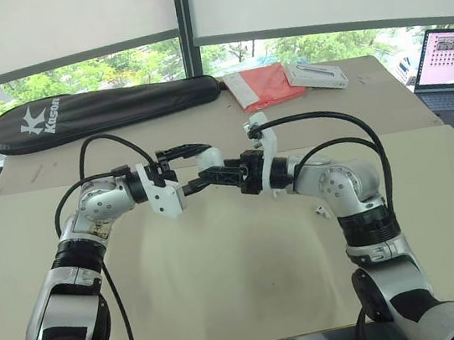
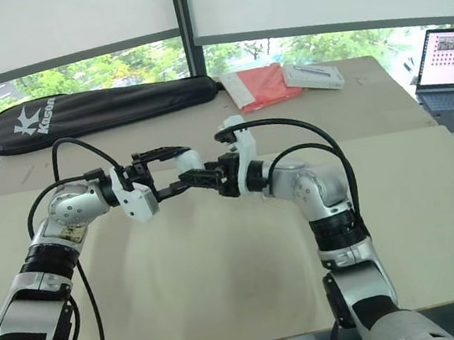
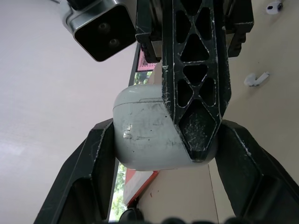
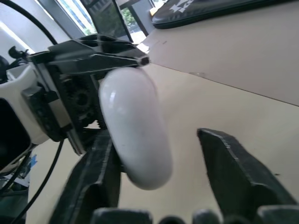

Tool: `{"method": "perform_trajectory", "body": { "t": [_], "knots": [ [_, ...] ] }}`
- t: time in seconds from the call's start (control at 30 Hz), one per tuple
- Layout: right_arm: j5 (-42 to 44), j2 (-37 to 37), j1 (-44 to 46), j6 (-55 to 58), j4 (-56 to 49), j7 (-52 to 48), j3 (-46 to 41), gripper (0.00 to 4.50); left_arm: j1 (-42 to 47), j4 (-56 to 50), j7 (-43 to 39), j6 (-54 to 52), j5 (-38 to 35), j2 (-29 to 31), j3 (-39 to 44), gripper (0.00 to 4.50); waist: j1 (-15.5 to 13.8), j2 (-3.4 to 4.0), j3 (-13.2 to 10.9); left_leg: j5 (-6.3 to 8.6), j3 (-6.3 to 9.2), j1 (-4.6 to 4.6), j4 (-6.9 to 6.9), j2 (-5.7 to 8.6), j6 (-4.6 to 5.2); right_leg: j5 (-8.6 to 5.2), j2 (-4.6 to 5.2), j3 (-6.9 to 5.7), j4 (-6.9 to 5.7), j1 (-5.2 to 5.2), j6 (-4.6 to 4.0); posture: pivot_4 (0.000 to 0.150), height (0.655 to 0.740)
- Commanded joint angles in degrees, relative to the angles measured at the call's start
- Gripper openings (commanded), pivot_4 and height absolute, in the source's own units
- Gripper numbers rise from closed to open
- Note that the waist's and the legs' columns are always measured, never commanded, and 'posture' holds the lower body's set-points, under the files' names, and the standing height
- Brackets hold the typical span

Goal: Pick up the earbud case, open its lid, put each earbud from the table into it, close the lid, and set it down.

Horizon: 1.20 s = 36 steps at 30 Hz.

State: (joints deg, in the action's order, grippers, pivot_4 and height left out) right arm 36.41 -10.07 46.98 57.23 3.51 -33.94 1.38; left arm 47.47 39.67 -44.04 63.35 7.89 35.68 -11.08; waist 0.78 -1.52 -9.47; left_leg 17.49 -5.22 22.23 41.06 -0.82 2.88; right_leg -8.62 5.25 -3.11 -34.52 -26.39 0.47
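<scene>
Scuffed, rounded white earbud case (image 3: 140,137)

Glossy, smooth white plastic on the earbud case (image 3: 145,135), scuffed grey across 1 face. Matt black plastic on the jaws, scratched pale at the edges. Matt beige, cardboard-like surface (image 1: 250,276). Black cloth racket bag (image 1: 100,110).

An office or lab room: a broad bench (image 1: 226,280) by windows (image 1: 124,66) with roller blinds (image 1: 54,25) (trees outside), an open laptop (image 1: 452,71) alongside, a racket bag (image 1: 108,109).
</scene>
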Motion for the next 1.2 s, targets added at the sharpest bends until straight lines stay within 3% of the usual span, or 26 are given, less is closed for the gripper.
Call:
{"method": "perform_trajectory", "body": {
  "t": [0.03,0.1,0.33,0.47,0.6,0.77,0.93,1.2],
  "knots": [
    [0.15,-0.22,1.46,-1.63,-1.05,0.44,-1.88,1.27,1.69,-1.40,0.68,0.79,-0.98,0.37,-0.02,2.56,-0.01,0.00,0.00,0.00,0.00,0.00,0.00,0.00,0.00,0.00,0.00,0.00,0.00,0.00,0.00,0.150,0.7400],
    [0.17,-0.24,1.30,-1.63,-1.24,0.20,-1.83,0.86,1.70,-1.46,0.63,0.63,-1.17,0.39,-0.10,2.56,-0.04,0.00,0.00,0.00,0.00,0.01,0.01,0.01,0.00,0.00,0.01,0.00,0.00,0.00,0.00,0.150,0.7400],
    [-0.11,-0.42,1.44,-3.78,-0.67,0.07,-3.15,0.86,0.89,-2.85,-1.16,-0.74,-4.59,0.19,-0.72,2.56,0.01,0.00,0.00,-0.01,0.00,0.01,0.01,0.00,-0.01,0.01,0.00,-0.01,0.00,0.00,0.01,0.150,0.7400],
    [-2.99,-1.09,0.75,-7.49,2.22,2.33,-3.96,0.81,-0.26,-4.68,-5.23,-4.33,-9.50,1.41,-0.80,4.47,-0.13,0.00,0.00,-0.01,0.01,0.01,0.02,0.02,-0.02,0.01,0.02,-0.01,0.00,0.01,0.01,0.150,0.7400],
    [-8.64,-1.08,1.22,-13.76,5.48,6.78,-3.68,0.81,-1.97,-8.21,-10.14,-11.31,-13.78,2.92,-0.70,4.50,0.11,0.00,0.00,-0.01,-0.04,0.00,0.03,0.02,-0.01,0.02,0.01,0.04,0.01,0.01,0.04,0.150,0.7400],
    [-18.42,-5.11,1.27,-22.58,5.25,2.24,5.36,0.81,-1.91,-13.91,-15.17,-29.84,-20.58,2.75,0.80,4.50,0.31,0.01,-0.01,-0.05,-0.01,0.00,-0.01,-0.01,-0.08,-0.01,-0.06,0.05,-0.01,-0.03,0.07,0.150,0.7400],
    [-25.98,-8.34,0.84,-30.21,3.89,-2.57,12.95,0.81,-1.02,-17.51,-19.50,-42.78,-21.73,3.34,0.90,2.39,0.40,0.01,-0.01,-0.03,0.02,0.00,0.01,0.05,-0.05,-0.09,-0.08,0.19,-0.04,-0.02,0.20,0.150,0.7400],
    [-36.88,-12.06,1.72,-40.16,1.45,-8.13,21.42,0.81,2.38,-15.04,-23.53,-47.00,-17.98,2.68,0.67,2.39,0.09,0.01,-0.01,-0.03,0.01,0.01,0.03,0.09,-0.05,-0.12,-0.09,0.20,-0.01,-0.02,0.24,0.150,0.7400]
  ]
}}
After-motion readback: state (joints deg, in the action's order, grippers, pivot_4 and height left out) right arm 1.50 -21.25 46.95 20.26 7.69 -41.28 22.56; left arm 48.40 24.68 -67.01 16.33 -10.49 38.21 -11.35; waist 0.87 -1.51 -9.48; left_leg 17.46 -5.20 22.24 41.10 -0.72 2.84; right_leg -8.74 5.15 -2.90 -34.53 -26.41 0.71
